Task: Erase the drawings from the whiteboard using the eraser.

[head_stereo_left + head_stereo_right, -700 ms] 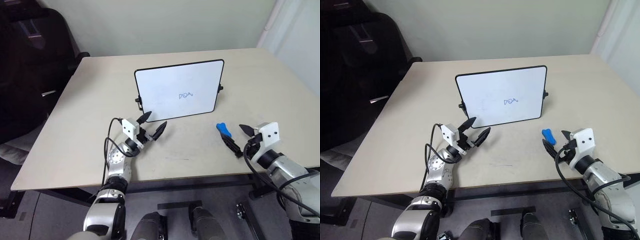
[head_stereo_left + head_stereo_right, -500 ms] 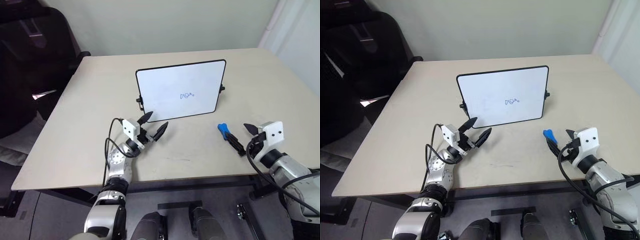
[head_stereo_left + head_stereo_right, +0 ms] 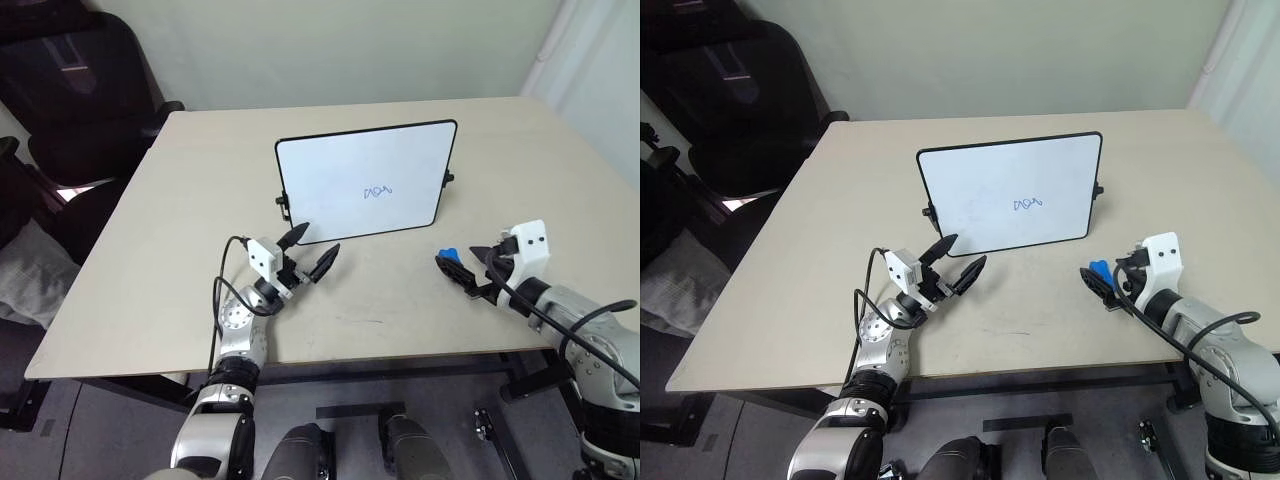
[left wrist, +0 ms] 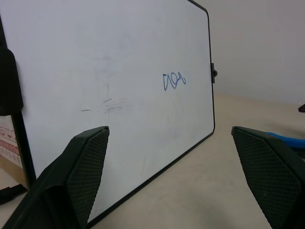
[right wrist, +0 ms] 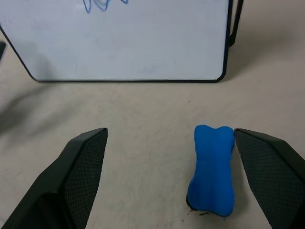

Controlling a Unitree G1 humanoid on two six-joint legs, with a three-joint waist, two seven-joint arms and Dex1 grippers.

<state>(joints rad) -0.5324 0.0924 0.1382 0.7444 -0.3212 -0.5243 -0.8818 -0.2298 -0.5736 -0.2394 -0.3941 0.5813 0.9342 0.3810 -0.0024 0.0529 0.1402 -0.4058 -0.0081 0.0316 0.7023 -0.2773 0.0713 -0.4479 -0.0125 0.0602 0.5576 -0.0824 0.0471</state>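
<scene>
Right end effector (image 5: 170,181) open, eraser (image 5: 211,169) beside one finger.

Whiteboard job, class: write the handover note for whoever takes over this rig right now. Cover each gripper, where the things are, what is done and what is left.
Left gripper: open, empty, low over the table by the whiteboard's near left corner.
Right gripper: open, straddling the eraser, not yet closed on it.
Whiteboard: propped upright mid-table. Drawings: a small blue scribble on its right half, unerased.
Eraser: lying on the table to the right of the board, in front of it.
Done: right gripper lined up on the eraser.
Left: grasp the eraser, lift it, wipe off the scribble.
</scene>
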